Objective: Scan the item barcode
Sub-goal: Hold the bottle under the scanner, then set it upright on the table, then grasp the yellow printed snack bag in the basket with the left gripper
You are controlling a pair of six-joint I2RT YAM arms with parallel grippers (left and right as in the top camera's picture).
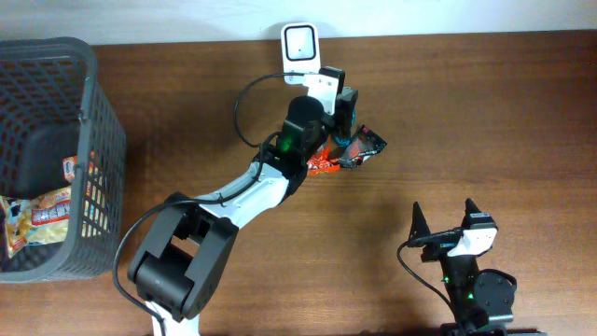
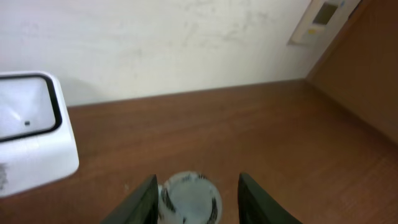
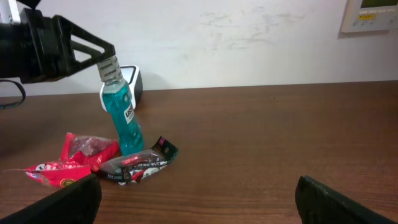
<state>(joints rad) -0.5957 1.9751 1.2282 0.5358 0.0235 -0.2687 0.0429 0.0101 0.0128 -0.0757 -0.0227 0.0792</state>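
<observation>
Left gripper fingers set either side of cap; firm pinch cannot be confirmed. Bottle, blue liquid, held tilted, base low between red packet and dark packet, just beside scanner. Right gripper fingers spread wide, nothing held, well apart from bottle. Basket with snack bags located at table left edge.

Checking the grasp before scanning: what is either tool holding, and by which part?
The left tool brackets the cap of the blue bottle; a gap beside one finger means a grip cannot be told. The right tool is open, holding nothing.
</observation>
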